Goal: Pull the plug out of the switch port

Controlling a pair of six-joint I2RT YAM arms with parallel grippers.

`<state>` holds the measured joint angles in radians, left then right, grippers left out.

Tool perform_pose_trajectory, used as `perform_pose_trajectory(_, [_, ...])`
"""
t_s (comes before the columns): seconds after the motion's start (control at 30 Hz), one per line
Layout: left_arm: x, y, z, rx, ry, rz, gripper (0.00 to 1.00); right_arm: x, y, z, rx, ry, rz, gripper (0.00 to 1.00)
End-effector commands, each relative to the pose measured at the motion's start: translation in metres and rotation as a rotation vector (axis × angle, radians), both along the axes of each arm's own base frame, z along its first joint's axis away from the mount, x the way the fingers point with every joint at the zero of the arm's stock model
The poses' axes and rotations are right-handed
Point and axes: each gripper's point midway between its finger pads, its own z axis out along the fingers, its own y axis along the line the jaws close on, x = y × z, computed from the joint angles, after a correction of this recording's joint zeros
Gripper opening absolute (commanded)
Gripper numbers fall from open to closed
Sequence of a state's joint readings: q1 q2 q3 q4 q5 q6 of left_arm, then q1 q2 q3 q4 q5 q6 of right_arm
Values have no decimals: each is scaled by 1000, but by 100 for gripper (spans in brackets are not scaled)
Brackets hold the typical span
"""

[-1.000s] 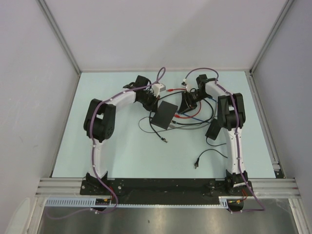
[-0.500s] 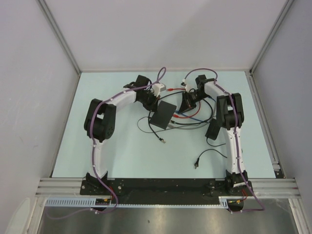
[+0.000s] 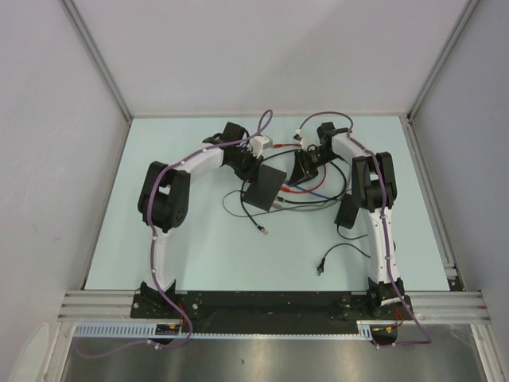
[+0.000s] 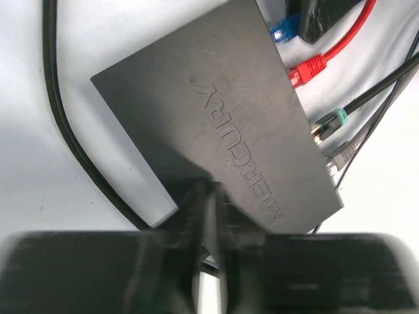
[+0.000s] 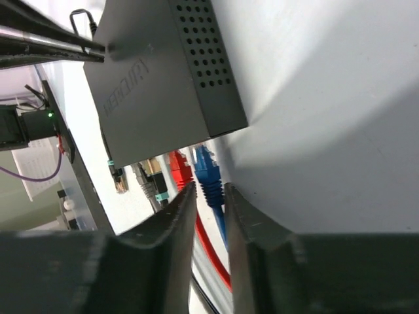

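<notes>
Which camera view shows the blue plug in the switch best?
The right wrist view: the blue plug sits close and sharp in the switch, between the fingertips of the right tool. The left wrist view catches the blue plug near the top edge, partly hidden. The top external view shows it too small to pick out.

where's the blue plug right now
In the right wrist view the blue plug sits at the end of the port row of the switch, beside the red plug, right at the fingertips of the right hand.
</notes>
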<state>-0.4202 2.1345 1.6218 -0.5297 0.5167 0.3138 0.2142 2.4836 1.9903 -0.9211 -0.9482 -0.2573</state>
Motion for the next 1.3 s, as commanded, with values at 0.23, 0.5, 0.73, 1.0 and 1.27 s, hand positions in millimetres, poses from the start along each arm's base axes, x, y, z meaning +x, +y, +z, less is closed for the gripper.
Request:
perform_pose_trajectory(0.23, [25,4,60,-131,-12,157,68,4,3,-4,-35,-7,-16,47])
perform_pose_trajectory(0.5, [21,3,30,-108,48,144,63,7,9,-5,-36,-7,-31,45])
perform_pose_trajectory(0.73, [8,-2,9,-101,117,103,53,3,11,-8,-52,-2,-24,32])
perform_pose_trajectory(1.0, [-8,-4,-25,-36,210,69,39,-6,24,-14,-33,18,3,12])
perform_pose_trajectory(1.27, [-11,-9,-20,-37,210,56,32,-5,25,-16,-32,25,-12,11])
